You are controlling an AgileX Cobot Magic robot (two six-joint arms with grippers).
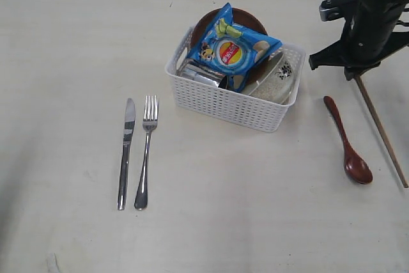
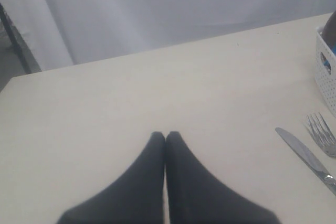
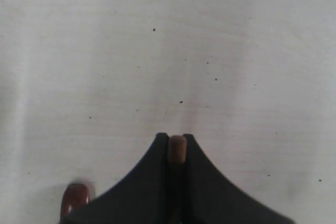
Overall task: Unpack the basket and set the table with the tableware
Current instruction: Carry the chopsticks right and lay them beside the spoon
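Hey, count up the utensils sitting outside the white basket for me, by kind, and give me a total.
Knife: 1
Fork: 1
Wooden spoon: 1
Chopstick, pinched in the right gripper: 1 stick that I can make out
Total: 4
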